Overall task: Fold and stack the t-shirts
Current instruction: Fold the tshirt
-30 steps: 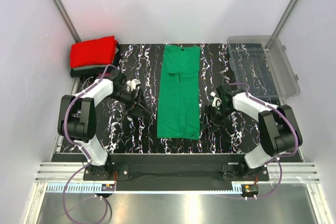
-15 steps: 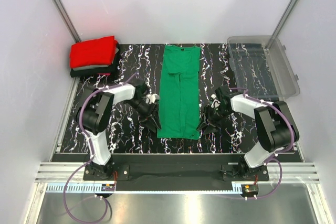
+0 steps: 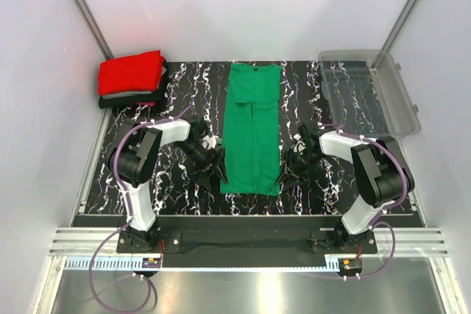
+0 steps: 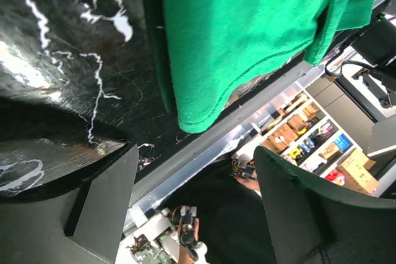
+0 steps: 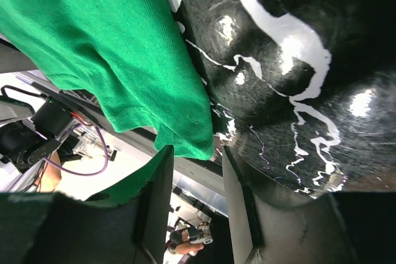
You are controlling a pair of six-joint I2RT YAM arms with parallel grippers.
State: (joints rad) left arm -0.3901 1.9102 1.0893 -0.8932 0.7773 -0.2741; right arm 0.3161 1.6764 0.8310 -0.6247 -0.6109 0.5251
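While the green t-shirt (image 3: pixel 252 130) lies flat at the centre of the table (image 3: pixel 184 86), the left gripper (image 3: pixel 214 170) and right gripper (image 3: pixel 288 171) sit beside its near corners, claws spread. A red t-shirt (image 3: pixel 131 71) tops the far-left stack (image 3: pixel 125 98).

Top camera: fixed, high above and behind the arm bases, facing down and forward, far enough back to take in the whole table (image 3: pixel 302 93) with the green shirt (image 3: pixel 252 130) down its middle. Left wrist camera: on the left gripper (image 3: pixel 213 170), low and very near the tabletop, looking out between its own two fingers (image 4: pixel 102 202) across the shirt's near left corner and off the table's near edge to the room beyond; the right wrist camera, on the right gripper (image 3: pixel 288 173), mirrors this at the near right corner. All three views share the shirt's near hem and the table beside it.
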